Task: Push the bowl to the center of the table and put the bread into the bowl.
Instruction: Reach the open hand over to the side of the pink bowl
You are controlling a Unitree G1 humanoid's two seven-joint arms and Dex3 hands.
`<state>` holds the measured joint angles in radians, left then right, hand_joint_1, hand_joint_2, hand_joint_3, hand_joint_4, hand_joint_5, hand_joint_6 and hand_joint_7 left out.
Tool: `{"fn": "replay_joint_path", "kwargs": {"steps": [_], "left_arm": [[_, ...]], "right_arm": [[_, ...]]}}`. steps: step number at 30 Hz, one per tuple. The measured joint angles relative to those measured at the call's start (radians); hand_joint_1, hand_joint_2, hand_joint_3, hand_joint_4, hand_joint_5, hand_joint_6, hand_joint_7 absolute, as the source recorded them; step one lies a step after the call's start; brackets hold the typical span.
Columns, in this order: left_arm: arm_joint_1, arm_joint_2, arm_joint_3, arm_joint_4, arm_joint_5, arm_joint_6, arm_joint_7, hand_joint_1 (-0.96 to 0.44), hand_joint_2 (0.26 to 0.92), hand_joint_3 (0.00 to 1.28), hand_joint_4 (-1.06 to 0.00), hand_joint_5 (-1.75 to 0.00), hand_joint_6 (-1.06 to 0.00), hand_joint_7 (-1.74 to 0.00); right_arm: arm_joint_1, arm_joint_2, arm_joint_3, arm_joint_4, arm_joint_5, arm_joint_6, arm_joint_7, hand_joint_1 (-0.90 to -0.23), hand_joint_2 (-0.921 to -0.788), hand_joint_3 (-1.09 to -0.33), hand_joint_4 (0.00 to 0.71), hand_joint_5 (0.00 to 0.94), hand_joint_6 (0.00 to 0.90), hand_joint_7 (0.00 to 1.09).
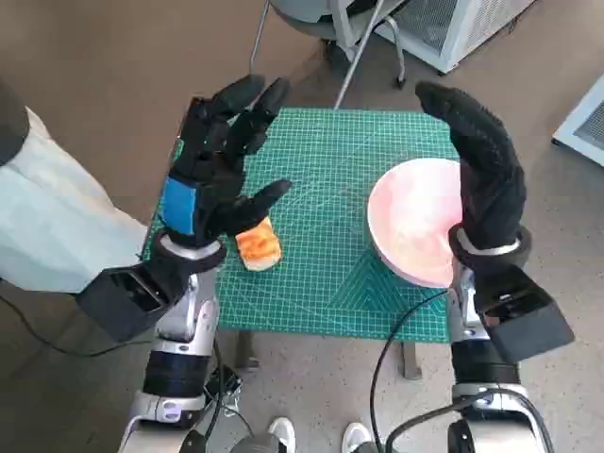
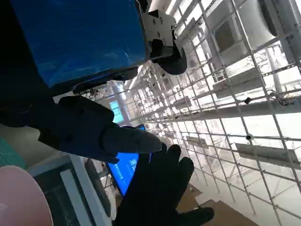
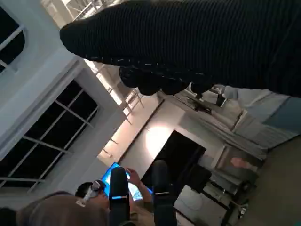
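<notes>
Two hands raised, both holding nothing: left hand [image 1: 219, 165] fingers spread above bread [image 1: 258, 243]; right hand [image 1: 483, 170] flat beside bowl [image 1: 412, 222] at table [image 1: 321, 283] right. Risk: a hard shove tips the bowl off the near edge.

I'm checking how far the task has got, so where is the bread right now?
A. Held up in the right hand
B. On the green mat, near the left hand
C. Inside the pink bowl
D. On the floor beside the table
B: in the head view the bread lies on the green mat just under the left hand, apart from the pink bowl, which holds no bread.
</notes>
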<state>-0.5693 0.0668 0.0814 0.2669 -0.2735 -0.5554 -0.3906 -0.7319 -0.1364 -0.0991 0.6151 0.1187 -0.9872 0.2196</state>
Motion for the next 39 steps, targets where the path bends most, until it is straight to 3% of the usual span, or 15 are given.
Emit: {"fn": "replay_joint_path", "kwargs": {"steps": [29,35,39], "left_arm": [[0.000,0.000,-0.005,0.000,-0.001,0.010,-0.003,-0.38,0.921,0.23,-0.38,-0.01,-0.07,-0.78],[0.000,0.000,-0.007,0.000,0.001,0.010,0.000,-0.38,0.921,0.23,-0.38,-0.01,-0.06,-0.79],[0.000,-0.001,-0.008,0.000,0.001,0.010,0.000,-0.38,0.921,0.23,-0.37,-0.01,-0.06,-0.79]], "right_arm": [[0.000,-0.001,-0.002,0.021,0.007,-0.019,0.009,-0.536,-0.921,-0.748,0.332,0.004,0.026,0.77],[0.000,-0.016,-0.014,0.034,0.041,-0.029,0.029,-0.546,-0.921,-0.745,0.331,0.003,0.027,0.77],[0.000,-0.042,-0.046,0.074,0.088,-0.036,0.057,-0.536,-0.921,-0.756,0.327,0.001,0.009,0.79]]}}
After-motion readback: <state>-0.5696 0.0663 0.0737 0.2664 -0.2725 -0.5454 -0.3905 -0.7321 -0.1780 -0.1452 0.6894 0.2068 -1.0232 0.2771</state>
